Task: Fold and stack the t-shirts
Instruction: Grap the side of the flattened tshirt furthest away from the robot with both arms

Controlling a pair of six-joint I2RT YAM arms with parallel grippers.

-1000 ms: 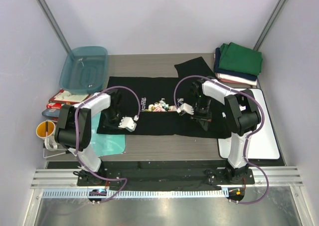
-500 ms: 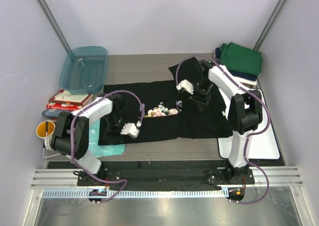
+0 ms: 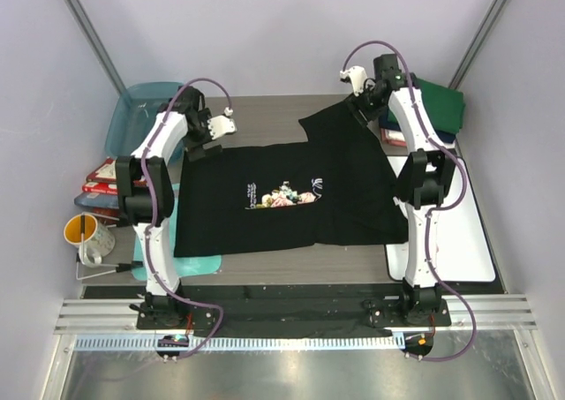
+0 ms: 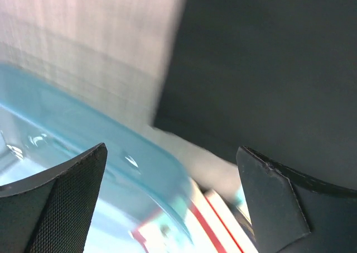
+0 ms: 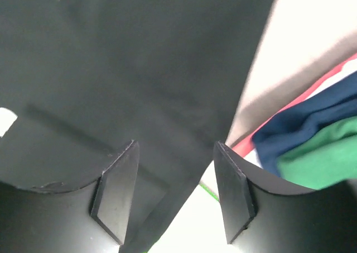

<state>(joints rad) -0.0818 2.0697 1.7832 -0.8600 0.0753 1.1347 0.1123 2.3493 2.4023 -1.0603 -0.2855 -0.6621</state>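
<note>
Black t-shirt [image 3: 282,219] lies spread flat on table [image 3: 265,117].

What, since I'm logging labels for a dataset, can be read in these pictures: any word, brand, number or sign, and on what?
White script on the chest of the black t-shirt: too small to read.
Any print on the red boxes at the left: too small to read.
Both wrist views: no text in view.
</note>
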